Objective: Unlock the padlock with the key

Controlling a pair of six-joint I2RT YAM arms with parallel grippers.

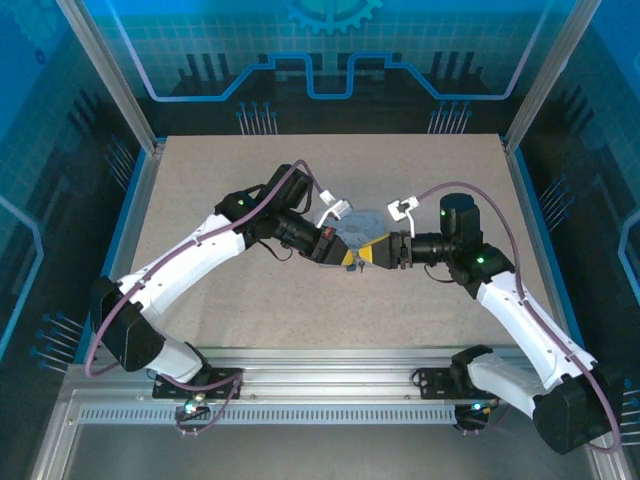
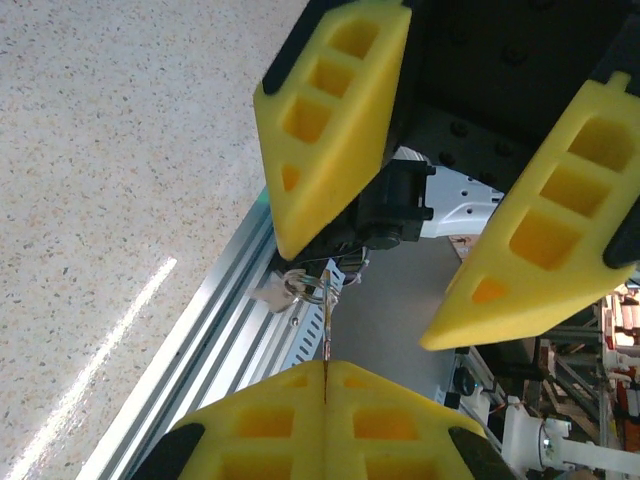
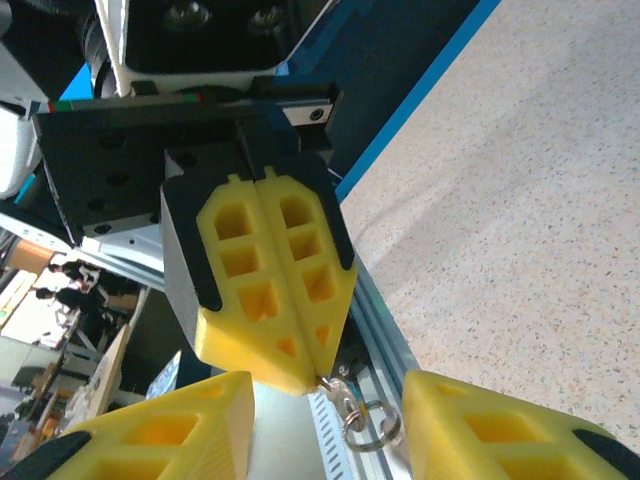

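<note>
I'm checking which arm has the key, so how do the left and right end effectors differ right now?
The left end effector is shut, jaws pressed together; the right end effector is open, jaws well apart. The left pinches the key; the right grips nothing. Both have yellow fingers and face each other.

Yellow tool pads [image 2: 330, 110], speckled beige table [image 2: 100, 200], white arms [image 1: 190, 250] with purple cables [image 1: 296, 166], blue-patterned walls [image 1: 300, 60], silver key [image 2: 327, 335]
</note>
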